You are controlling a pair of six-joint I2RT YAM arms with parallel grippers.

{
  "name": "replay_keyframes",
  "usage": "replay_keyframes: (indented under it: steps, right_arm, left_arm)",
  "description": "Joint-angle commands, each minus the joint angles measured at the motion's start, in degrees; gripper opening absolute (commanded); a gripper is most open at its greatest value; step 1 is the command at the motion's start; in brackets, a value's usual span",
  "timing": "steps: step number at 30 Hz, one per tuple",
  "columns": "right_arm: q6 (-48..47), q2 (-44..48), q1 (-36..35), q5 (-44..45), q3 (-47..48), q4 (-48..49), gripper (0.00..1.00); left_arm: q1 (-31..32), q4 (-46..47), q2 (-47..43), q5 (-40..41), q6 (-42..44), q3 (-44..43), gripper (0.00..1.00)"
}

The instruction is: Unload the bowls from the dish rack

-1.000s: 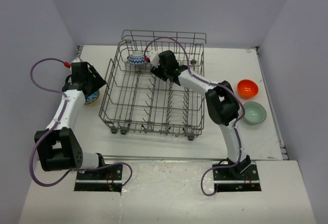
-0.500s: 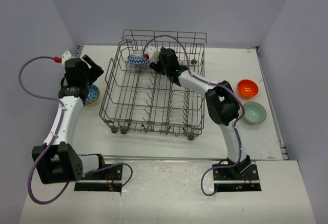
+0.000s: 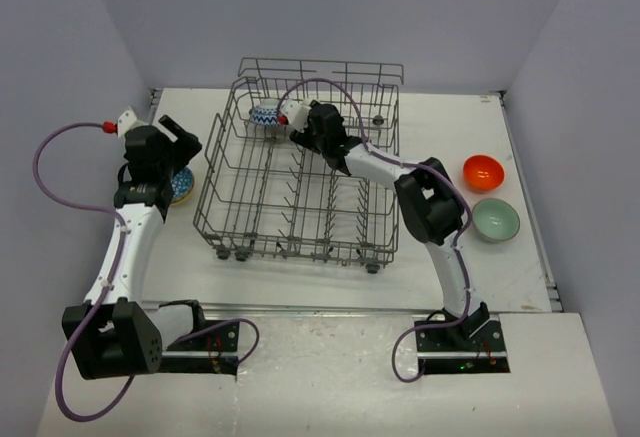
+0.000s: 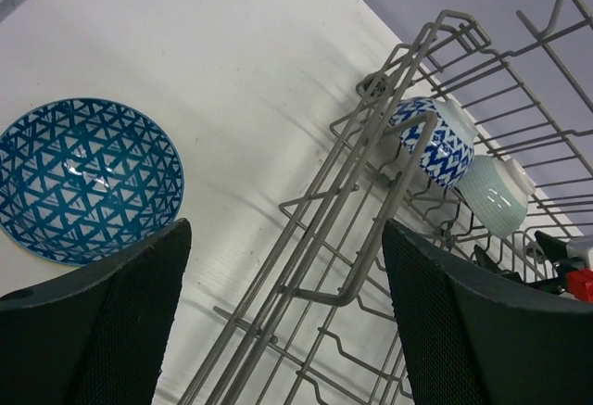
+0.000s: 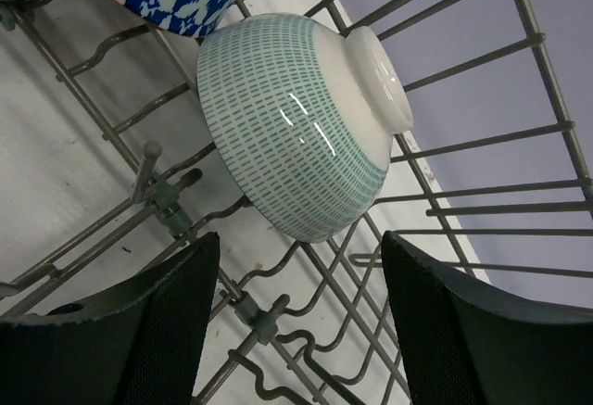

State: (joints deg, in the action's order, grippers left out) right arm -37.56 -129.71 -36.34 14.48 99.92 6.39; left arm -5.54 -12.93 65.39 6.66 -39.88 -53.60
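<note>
From the overhead camera I see the large grey wire dish rack [image 3: 300,182] in the middle of the table. I count two bowls in it, both in its far-left corner. One is a round blue-and-white patterned bowl [image 3: 265,115], tipped on its side against the wires. Just right of it is a pale green dash-patterned bowl [image 5: 296,136], also on its side, with its white foot turned towards the rack's wire wall. My right gripper [image 5: 298,257] is inside the rack directly in front of that green bowl, jaws spread wide with nothing between them. Tines and floor wires run under and around the bowl.

Three more bowls sit on the white table [image 3: 180,267]. A blue triangle-patterned bowl [image 4: 88,178] stands upright just left of the rack. On the right side, apart from the rack, is a glossy orange-red bowl [image 3: 482,170], with a plain mint green bowl [image 3: 496,219] just nearer than it. My left gripper [image 4: 285,238] hangs over the table between the triangle-patterned bowl and the rack's left wall, jaws wide and empty. That makes five bowls in view.
</note>
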Motion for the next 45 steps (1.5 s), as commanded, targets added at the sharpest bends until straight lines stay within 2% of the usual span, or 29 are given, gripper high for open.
replay_keyframes:
  steps: [1, 10, 16, 21, 27, 33, 40, 45]
  right_arm:
    - [-0.6, 1.2, -0.3, 0.3, 2.4, 1.7, 0.71]
    - [-3.5, -4.5, -0.3, 1.0, 9.8, 1.3, 0.72]
    - [-3.0, -6.0, -0.4, 1.0, 12.1, 1.3, 0.72]
    - [-4.7, -8.7, -0.5, 4.3, 15.5, 3.2, 0.70]
    - [-6.8, -7.0, -1.0, 7.9, 10.4, 10.6, 0.70]
    - [-8.8, -3.5, -1.6, 10.0, 4.5, 14.0, 0.70]
    - [-9.2, 1.0, -1.7, 10.6, 1.0, 14.6, 0.70]
    - [-9.8, 2.4, -1.9, 11.0, 3.3, 12.3, 0.70]
  left_arm:
    - [0.1, 1.8, -0.4, 0.8, -0.1, 1.3, 0.84]
    - [0.1, 5.5, -2.6, -1.6, -1.3, 9.8, 0.84]
    - [0.1, 4.7, -3.2, -0.9, 0.2, 10.9, 0.85]
    - [0.1, 4.2, -4.6, -1.4, 0.7, 11.8, 0.86]
    - [0.2, 5.3, -5.5, -2.1, 0.5, 13.8, 0.86]
    - [0.1, 6.2, -5.4, -3.2, -0.5, 15.8, 0.86]
    - [0.2, 7.0, -4.1, -3.2, -0.3, 16.4, 0.86]
    - [0.2, 7.0, -3.8, -3.0, 0.1, 17.7, 0.86]
